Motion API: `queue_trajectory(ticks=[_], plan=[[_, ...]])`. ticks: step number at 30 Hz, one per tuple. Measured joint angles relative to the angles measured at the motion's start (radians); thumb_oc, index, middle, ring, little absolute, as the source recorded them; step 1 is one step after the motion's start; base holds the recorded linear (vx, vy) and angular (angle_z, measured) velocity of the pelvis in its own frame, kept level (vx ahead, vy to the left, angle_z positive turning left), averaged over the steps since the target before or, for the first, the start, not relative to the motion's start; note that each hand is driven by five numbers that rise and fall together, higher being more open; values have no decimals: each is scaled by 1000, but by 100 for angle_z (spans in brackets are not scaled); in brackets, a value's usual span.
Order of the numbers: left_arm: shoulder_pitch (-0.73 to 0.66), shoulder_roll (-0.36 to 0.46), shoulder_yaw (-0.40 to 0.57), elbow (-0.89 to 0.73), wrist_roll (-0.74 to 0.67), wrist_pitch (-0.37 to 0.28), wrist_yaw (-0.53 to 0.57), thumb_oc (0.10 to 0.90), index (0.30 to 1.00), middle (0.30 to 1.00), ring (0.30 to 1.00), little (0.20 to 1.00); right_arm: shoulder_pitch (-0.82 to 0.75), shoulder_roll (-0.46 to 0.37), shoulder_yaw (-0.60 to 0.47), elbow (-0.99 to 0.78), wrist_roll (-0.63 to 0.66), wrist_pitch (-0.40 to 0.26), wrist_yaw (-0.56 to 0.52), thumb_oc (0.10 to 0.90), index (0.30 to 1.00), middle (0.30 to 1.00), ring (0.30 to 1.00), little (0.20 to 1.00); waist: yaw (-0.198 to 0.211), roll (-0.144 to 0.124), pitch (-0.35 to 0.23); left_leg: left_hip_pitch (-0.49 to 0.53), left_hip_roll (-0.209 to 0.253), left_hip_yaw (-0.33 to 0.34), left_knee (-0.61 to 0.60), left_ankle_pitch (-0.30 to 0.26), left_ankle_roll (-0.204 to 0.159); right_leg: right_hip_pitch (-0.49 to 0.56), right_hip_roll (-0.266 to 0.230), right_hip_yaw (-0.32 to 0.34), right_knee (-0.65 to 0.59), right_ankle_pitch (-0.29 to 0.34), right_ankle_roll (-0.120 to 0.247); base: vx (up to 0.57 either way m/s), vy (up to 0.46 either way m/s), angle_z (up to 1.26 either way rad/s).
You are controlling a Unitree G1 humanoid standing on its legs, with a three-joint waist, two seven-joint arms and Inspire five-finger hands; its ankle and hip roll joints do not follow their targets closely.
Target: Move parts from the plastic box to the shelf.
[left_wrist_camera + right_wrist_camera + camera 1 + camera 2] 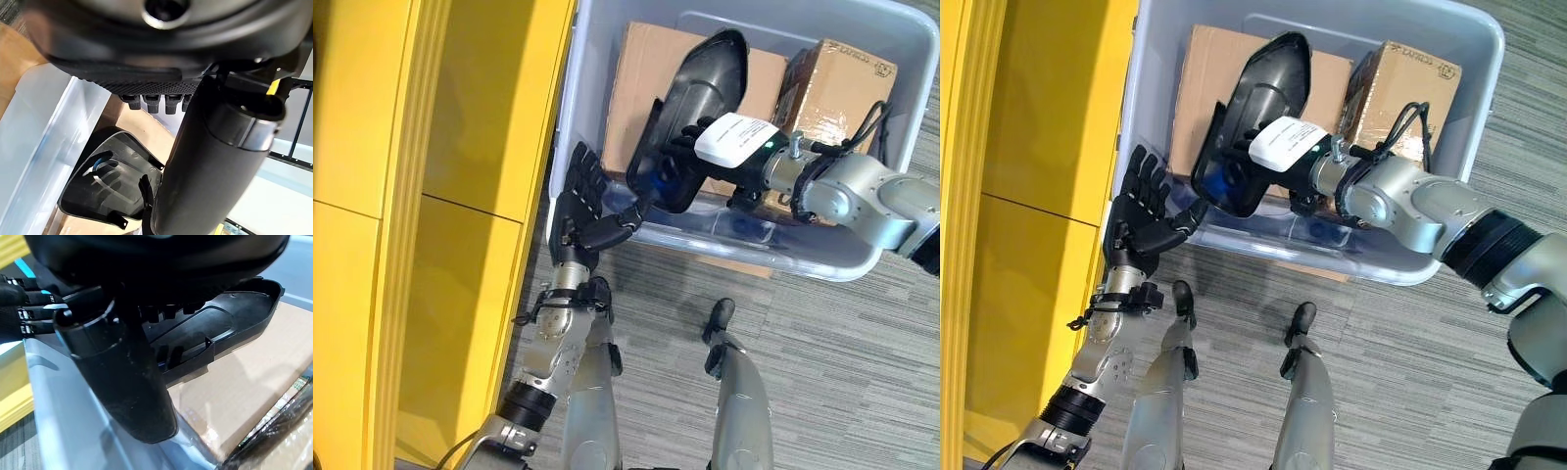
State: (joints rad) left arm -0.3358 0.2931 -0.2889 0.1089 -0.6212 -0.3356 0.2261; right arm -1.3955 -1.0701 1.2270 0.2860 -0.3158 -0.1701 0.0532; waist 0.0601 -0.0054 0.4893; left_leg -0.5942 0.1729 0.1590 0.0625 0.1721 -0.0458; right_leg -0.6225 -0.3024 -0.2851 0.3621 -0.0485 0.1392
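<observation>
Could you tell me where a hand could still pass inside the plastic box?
Little room: two cardboard boxes cover most of the plastic box, and the right hand reaches over the black plastic part lying on one of them. Bare floor shows along the near wall, beside the left hand.

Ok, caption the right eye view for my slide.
Right hand reaches over a black plastic part in the plastic box; open left hand waits beside it.

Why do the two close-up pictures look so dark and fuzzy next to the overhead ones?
In each wrist view the hand's own bulk sits right at the lens, dark and out of focus: left hand, right hand. The black part behind stays sharper. The eye views are evenly lit, with mild glare on the box.
</observation>
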Motion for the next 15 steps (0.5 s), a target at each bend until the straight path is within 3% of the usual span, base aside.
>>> queue_trajectory(ticks=[9,15], plan=[[0,-1,-6,-32,1,-6,-18,900,1000,1000,1000,1000,-147,-41,174,-62,-37,-46,21,900,1000,1000,1000,1000,4,0,0,-33,-16,-10,0,7,7,-29,-19,-11,20,-9,4,24,-2,5],[1,-1,-9,-42,1,-13,-20,900,1000,1000,1000,1000,-150,-50,177,-83,-38,-55,38,900,1000,1000,1000,1000,6,0,0,-51,-18,-25,0,10,9,-38,-24,-26,32,-20,2,22,-2,7]])
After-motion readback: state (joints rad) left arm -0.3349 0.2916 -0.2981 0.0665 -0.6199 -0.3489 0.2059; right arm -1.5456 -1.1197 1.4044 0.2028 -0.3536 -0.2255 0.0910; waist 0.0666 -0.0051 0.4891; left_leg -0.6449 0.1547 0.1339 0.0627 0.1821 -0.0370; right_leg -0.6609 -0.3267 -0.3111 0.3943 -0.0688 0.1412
